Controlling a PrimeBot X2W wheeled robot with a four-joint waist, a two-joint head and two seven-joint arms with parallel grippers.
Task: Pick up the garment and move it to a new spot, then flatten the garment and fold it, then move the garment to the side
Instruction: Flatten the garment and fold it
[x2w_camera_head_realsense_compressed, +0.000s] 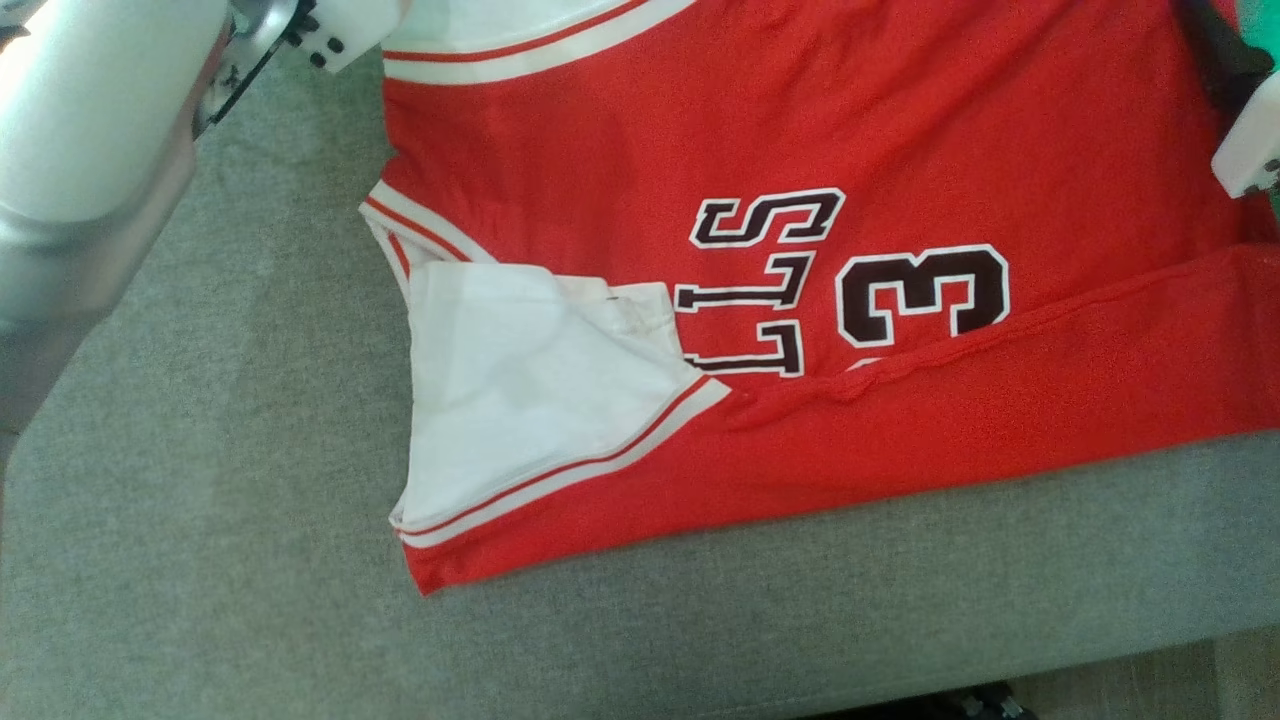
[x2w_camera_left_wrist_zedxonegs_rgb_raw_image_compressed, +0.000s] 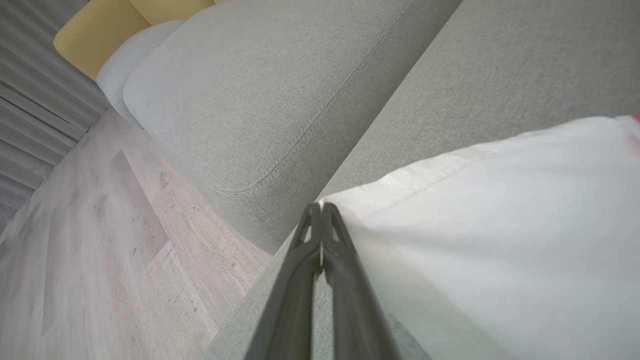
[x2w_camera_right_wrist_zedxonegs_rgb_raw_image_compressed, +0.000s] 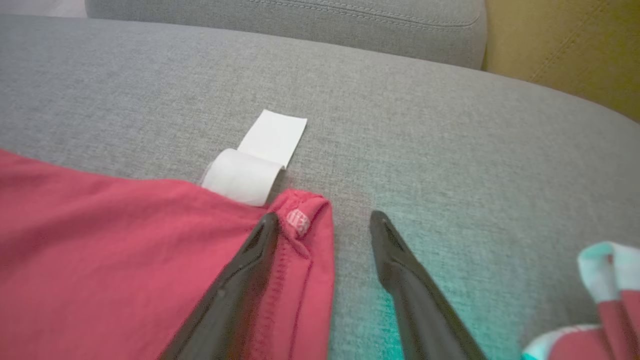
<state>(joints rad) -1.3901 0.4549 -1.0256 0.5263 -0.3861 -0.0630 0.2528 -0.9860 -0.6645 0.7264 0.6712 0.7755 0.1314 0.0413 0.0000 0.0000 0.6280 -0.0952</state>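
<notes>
The garment, a red jersey with white trim and dark lettering, lies spread on the grey sofa seat, its near edge folded over in a band. My left gripper is shut, and a corner of the garment's white part meets its tips. My right gripper stands open over the red hem corner, which lies between the fingers by the left one. A white label strip sticks out beside that corner. In the head view the right gripper is at the top right edge.
My pale left forearm crosses the top left of the head view. A grey back cushion and wood floor lie beyond the seat. A yellow cushion sits far right, and a teal, white and red cloth lies near the right gripper.
</notes>
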